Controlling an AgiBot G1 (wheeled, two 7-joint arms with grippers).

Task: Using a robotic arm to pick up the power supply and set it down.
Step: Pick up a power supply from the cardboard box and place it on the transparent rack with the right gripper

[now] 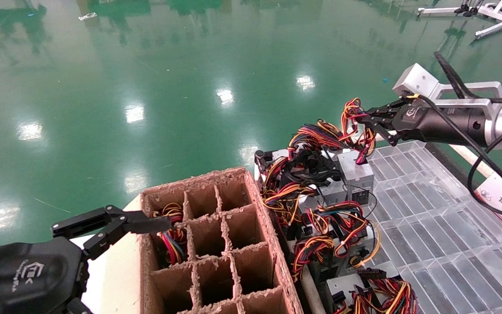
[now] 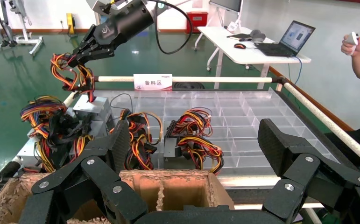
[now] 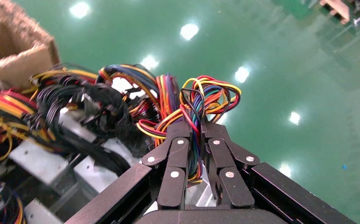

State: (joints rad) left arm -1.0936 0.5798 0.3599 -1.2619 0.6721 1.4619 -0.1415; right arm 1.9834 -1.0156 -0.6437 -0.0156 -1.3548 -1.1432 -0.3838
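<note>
My right gripper (image 1: 361, 118) is extended forward and raised, fingers clamped together. My left gripper (image 1: 146, 223) sits low, fingers spread wide.

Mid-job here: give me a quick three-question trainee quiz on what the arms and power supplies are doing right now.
1. True or false: the right gripper is shut on the power supply's wire bundle, not on its metal case.
2. Multiple choice: where is the left gripper? A) over the clear plastic tray; B) open, at the edge of the cardboard divider box; C) out of view.
3. Fill in: the power supply under the right gripper is ____ in colour.

Key: 1 true; 2 B; 3 silver-grey.
</note>
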